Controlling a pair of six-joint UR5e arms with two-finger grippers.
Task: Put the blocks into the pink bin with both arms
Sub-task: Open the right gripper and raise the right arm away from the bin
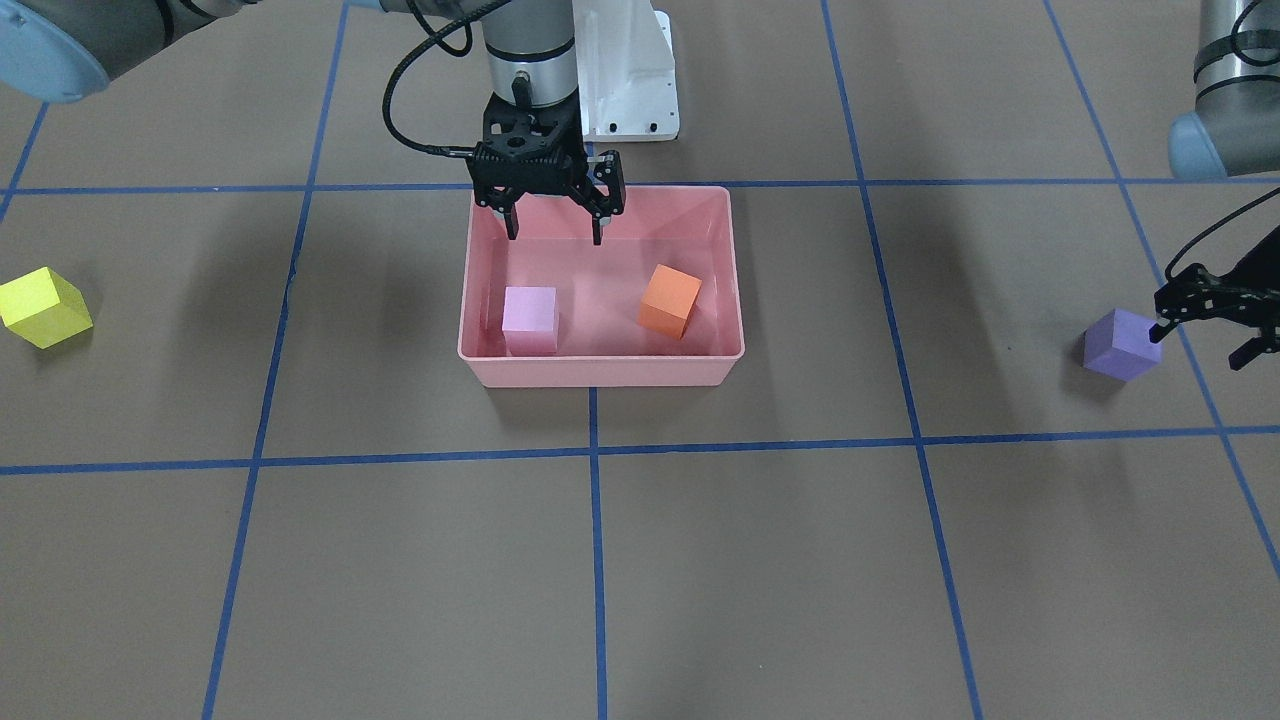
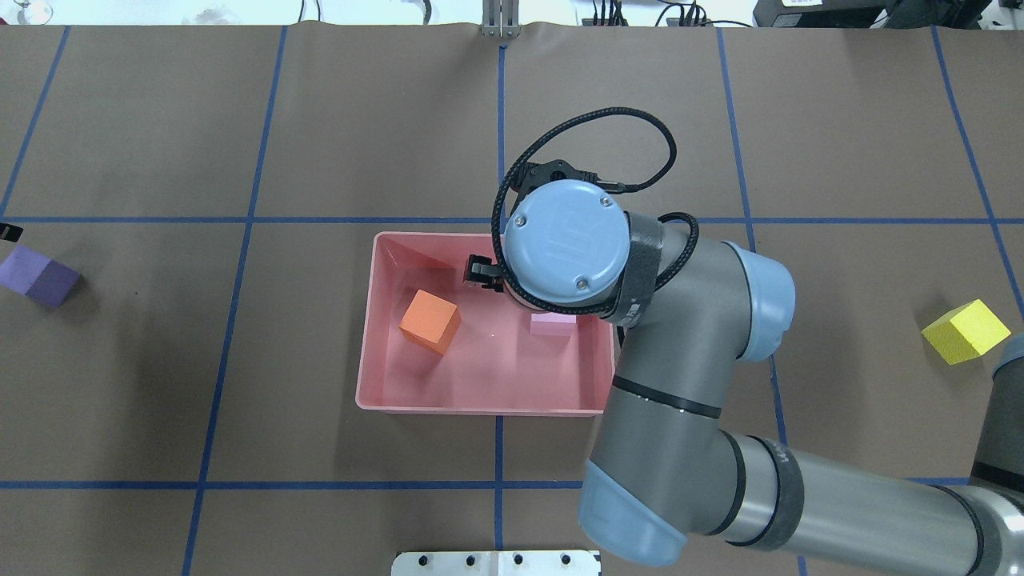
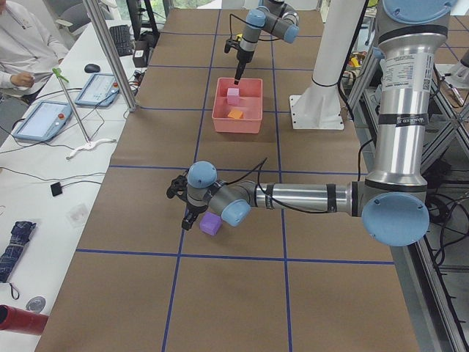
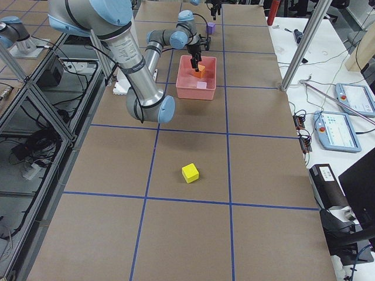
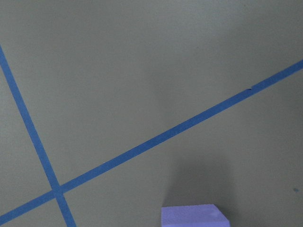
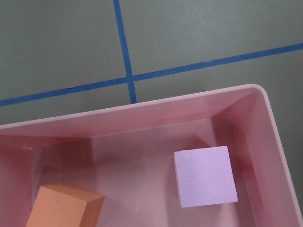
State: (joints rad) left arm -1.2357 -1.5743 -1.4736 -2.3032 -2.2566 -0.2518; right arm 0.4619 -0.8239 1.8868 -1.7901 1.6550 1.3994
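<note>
The pink bin (image 1: 600, 371) stands at the table's middle and holds the light pink cube (image 1: 529, 315) and the orange cube (image 1: 670, 299). My right gripper (image 1: 555, 238) hangs open and empty over the bin's robot-side half, above the light pink cube (image 6: 204, 176). The purple cube (image 1: 1122, 343) sits on the table on my left side. My left gripper (image 1: 1202, 340) is open and raised beside it, its fingertips clear of the cube. The cube shows at the bottom of the left wrist view (image 5: 194, 215). The yellow cube (image 1: 45, 307) lies alone far to my right (image 2: 966, 331).
The white base pedestal (image 1: 630, 80) stands just behind the bin. Blue tape lines (image 1: 595, 560) divide the brown table into squares. My right arm's forearm (image 2: 688, 384) reaches over the bin's right corner. An operators' desk with tablets (image 3: 44, 117) runs along the far side.
</note>
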